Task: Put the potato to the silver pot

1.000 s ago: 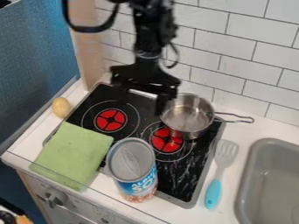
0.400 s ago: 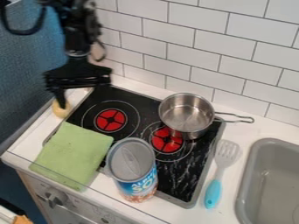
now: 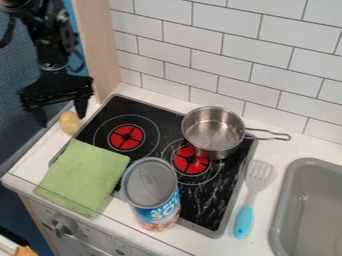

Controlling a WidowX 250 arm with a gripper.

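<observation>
The potato (image 3: 69, 124) lies by the surface's (image 3: 27, 160) left edge, with the claw (image 3: 61, 121) spread open above it, holding nothing. The pot (image 3: 212, 134) sits empty at the stove's (image 3: 212, 219) back right corner, so grasping, carrying and releasing all remain.

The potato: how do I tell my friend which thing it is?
Find the black stovetop, then look along its left edge. Past the green cloth sits the potato on the white counter: small, pale yellow and egg-shaped, while the cloth is flat.
</observation>
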